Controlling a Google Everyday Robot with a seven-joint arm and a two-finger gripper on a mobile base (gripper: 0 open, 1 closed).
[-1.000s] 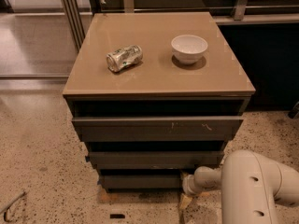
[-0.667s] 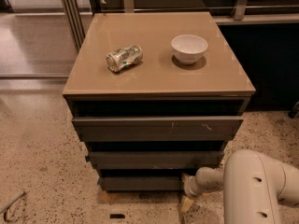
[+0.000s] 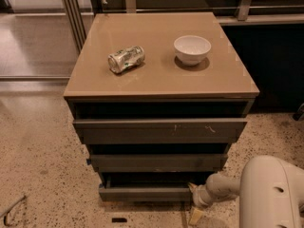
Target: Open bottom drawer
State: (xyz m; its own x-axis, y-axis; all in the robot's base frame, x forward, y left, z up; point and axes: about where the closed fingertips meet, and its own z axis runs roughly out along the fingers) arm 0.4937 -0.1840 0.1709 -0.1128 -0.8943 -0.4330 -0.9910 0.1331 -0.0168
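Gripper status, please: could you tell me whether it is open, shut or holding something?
Gripper: low by the bottom drawer's right end; open.

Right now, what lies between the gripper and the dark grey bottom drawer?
Nothing: in the camera view the gripper sits at the right end of the dark grey bottom drawer, with no object between.

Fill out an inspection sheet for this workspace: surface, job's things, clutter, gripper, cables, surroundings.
Surface: tan cabinet top, holds two items.
Job's things: bottom drawer, plain front, dark gap above it.
Clutter: crushed can on its side; white bowl upright, apart from the can.
Gripper: gripper low, at the bottom drawer's right end.
Cables: thin loop on the floor, lower left; cannot tell if it is a cable.
Surroundings: speckled floor; glass partition behind, left.
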